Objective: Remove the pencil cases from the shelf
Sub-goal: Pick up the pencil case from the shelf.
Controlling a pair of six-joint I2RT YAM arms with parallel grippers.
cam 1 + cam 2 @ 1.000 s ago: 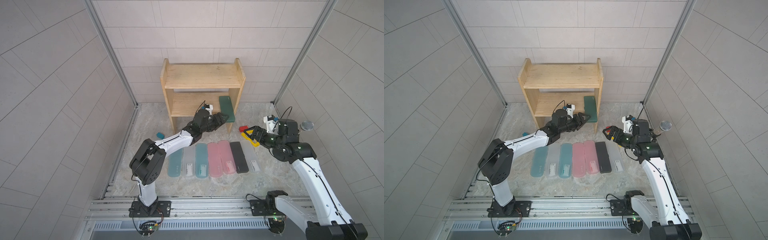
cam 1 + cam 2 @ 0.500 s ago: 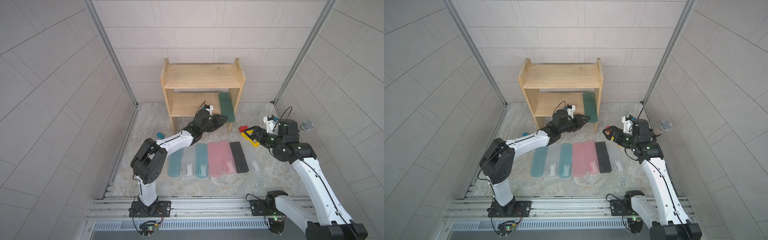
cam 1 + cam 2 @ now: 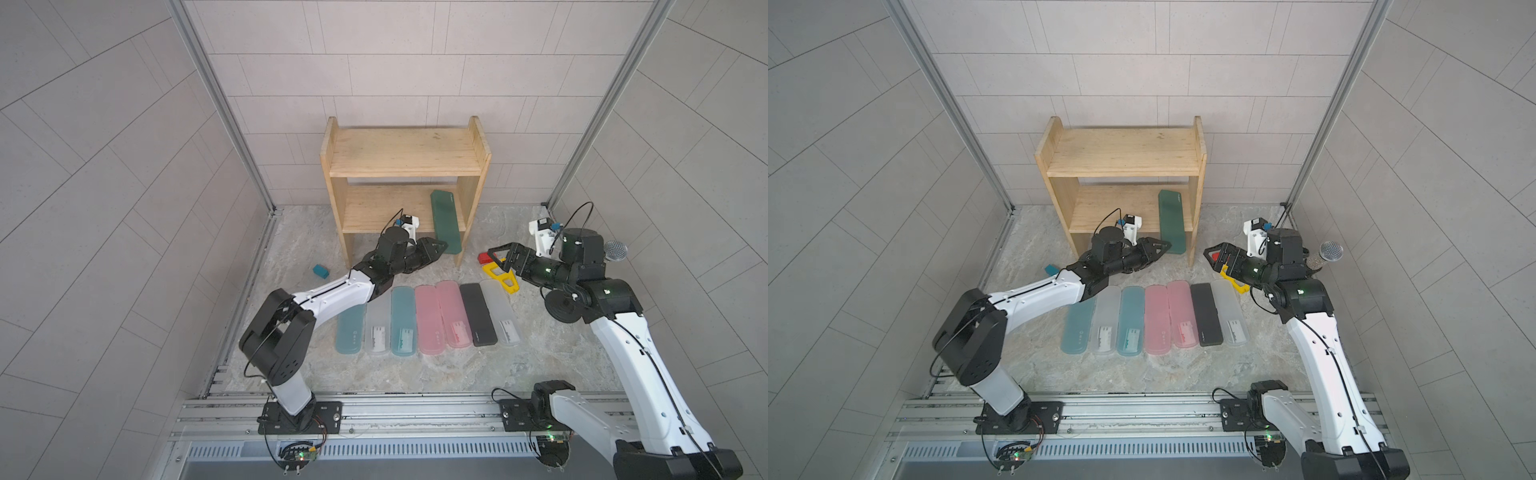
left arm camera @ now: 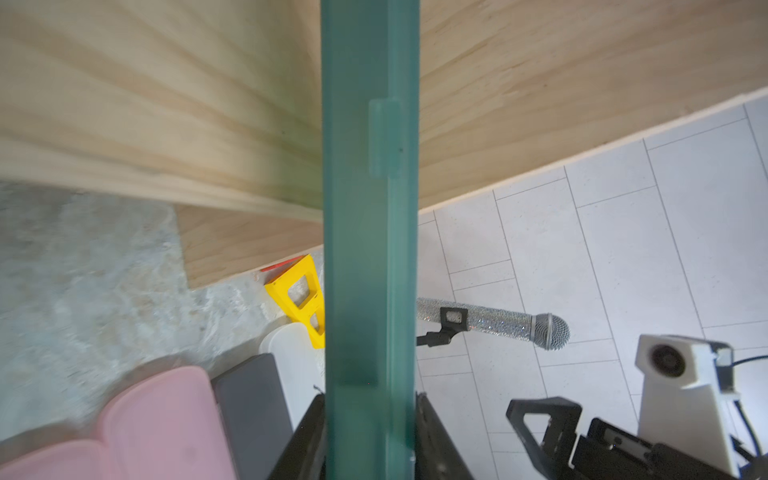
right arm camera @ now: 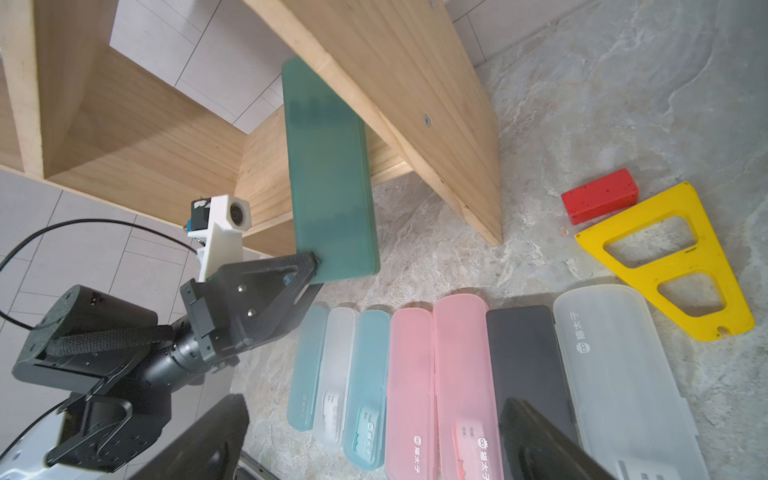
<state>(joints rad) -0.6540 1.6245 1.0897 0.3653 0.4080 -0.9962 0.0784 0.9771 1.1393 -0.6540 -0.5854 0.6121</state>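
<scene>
The left gripper (image 3: 441,248) was clenched on the near end of the dark green pencil case (image 3: 446,220), its two fingers (image 4: 309,440) pressed against the case's broad faces, so that the left wrist view showed only the case's thin edge and clasp running straight out from between them. Ahead of that gripper the case reached onto the lower tier of the shelf (image 3: 405,151), just beside the side board on the gripper's right, with the held end sticking out past the tier's front edge. In the right wrist view the fingertip met the case at its near corner. Behind and below the left gripper, partly under its arm, seven pencil cases lay side by side on the stone floor: a light teal case (image 3: 348,332), a frosted white case (image 3: 377,324), a second teal case (image 3: 403,320), two pink cases (image 3: 440,318), a black case (image 3: 478,313) and a second frosted white case (image 3: 498,311). The right gripper (image 3: 498,261) hung released, jaws wide apart and holding nothing, with a red block (image 3: 483,258) and a yellow triangular block (image 3: 500,278) close under its tips and the dark green case well off to its left. Both top views showed the upper tier bare.
</scene>
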